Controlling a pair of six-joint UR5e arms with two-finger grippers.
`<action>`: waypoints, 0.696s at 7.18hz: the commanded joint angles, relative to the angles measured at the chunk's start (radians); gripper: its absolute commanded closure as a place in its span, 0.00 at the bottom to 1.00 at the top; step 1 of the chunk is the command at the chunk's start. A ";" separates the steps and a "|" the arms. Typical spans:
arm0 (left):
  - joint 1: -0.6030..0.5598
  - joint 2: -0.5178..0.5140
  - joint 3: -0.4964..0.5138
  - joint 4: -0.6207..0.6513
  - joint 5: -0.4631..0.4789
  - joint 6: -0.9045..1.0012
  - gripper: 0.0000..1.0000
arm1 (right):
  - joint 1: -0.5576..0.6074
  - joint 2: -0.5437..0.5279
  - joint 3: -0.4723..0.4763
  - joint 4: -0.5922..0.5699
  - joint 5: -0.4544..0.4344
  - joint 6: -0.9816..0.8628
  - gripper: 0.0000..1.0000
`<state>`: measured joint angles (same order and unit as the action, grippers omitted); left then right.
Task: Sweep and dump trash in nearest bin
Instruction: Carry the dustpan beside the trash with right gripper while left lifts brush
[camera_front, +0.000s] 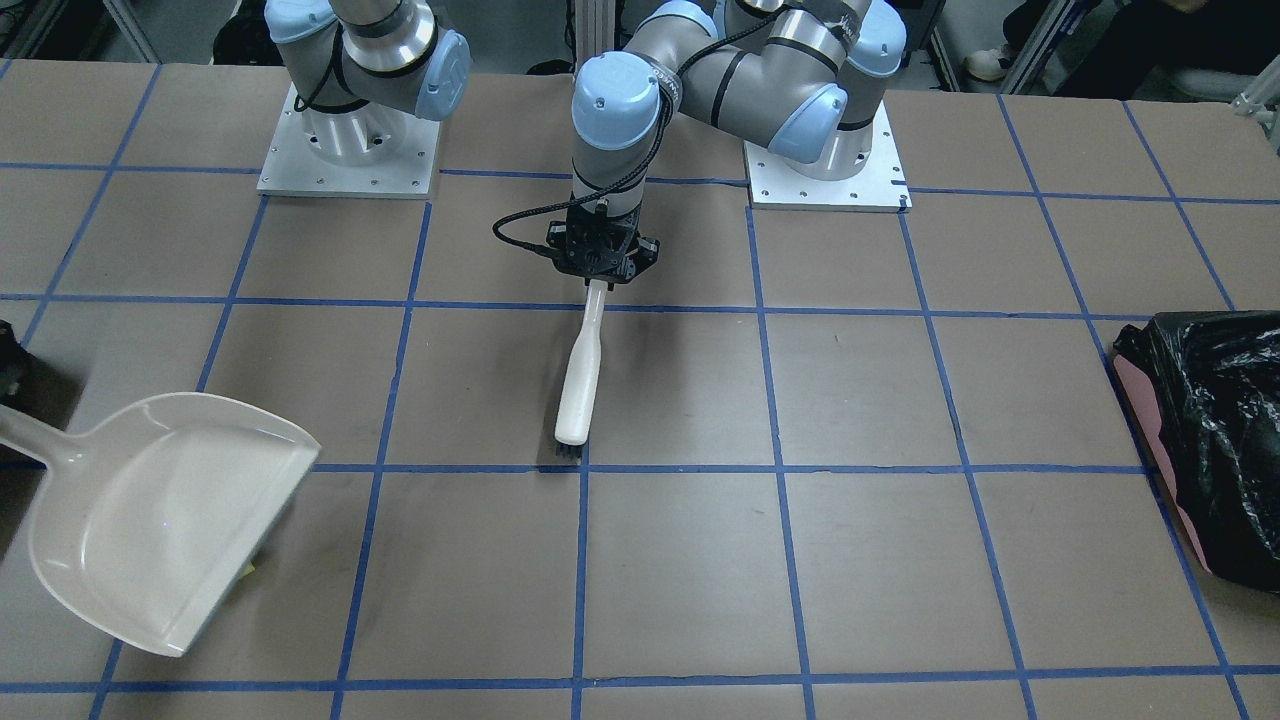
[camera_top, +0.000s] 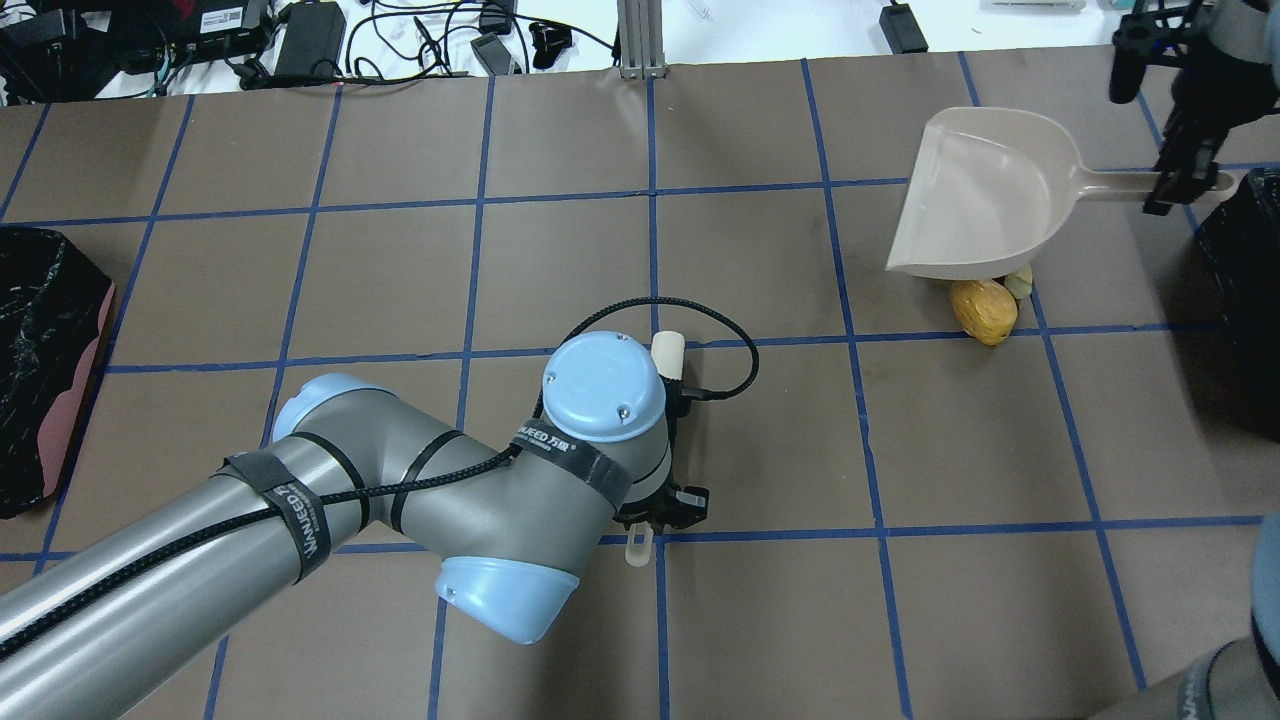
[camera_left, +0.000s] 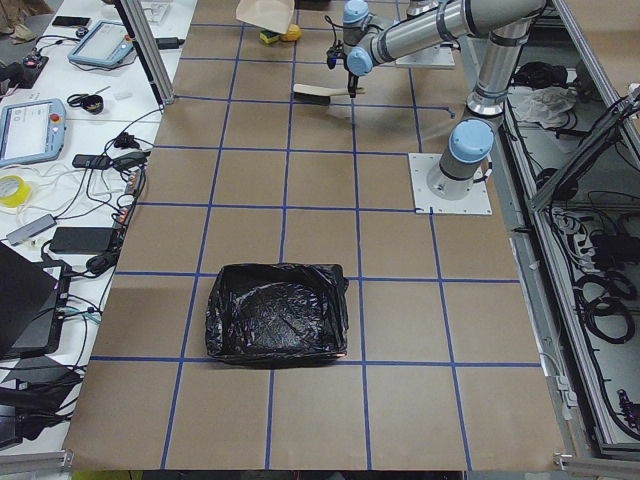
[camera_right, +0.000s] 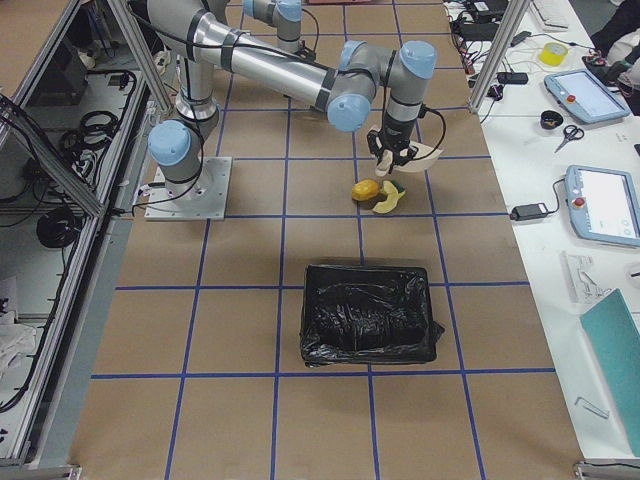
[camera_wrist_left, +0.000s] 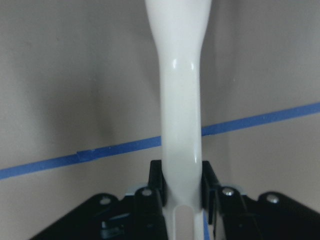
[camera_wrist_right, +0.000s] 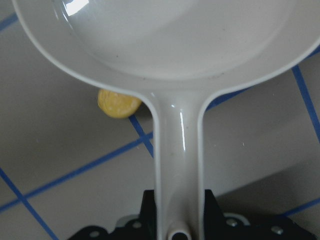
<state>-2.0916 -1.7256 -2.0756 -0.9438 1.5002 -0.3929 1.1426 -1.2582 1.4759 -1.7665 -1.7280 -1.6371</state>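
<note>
Brown paper squared off with blue tape covers the counter (camera_top: 760, 620); the work sits at its middle and toward the robot's right end. Nearest the robot, the left gripper (camera_front: 598, 275) is clenched on the thin end of a white hand brush (camera_front: 580, 380). The brush's long axis points straight out from the robot. Its dark bristles (camera_front: 562, 456) are at the far tip, low over a tape line, and I cannot tell whether they touch. The brush is well apart from the dustpan (camera_top: 985, 195), off the dustpan's open-lip side.

Farther out, the trash lies in a tight cluster under the dustpan, which looks to hang lifted and empty above it. The orange-brown walnut-like lump (camera_top: 984, 310) peeks out at the dustpan's robot-side edge, with the pale yellow curved piece (camera_top: 1020, 283) just beside it. The sponge chunk (camera_right: 392, 188) is tucked close by, mostly hidden. At the dustpan's handle end, the right gripper (camera_top: 1188, 186) is clamped on the handle. Just past that end sits the black bin (camera_top: 1240, 300), only its dark side showing.

The right arm is by far the nearer to the trash. The cluster lies beneath the dustpan rather than in front of its lip. So the dustpan probably has to be set down with its lip facing the cluster before the brush can cross over and sweep.
</note>
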 joint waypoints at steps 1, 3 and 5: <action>0.004 -0.014 0.165 -0.088 0.027 -0.093 1.00 | -0.118 0.008 -0.003 -0.001 -0.013 -0.221 1.00; 0.004 -0.107 0.401 -0.220 0.077 -0.103 1.00 | -0.174 0.011 -0.005 -0.011 -0.016 -0.283 1.00; 0.001 -0.228 0.536 -0.217 0.065 -0.162 1.00 | -0.184 0.046 -0.011 -0.141 -0.076 -0.357 1.00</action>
<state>-2.0891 -1.8817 -1.6289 -1.1531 1.5681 -0.5224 0.9669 -1.2329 1.4673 -1.8382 -1.7649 -1.9518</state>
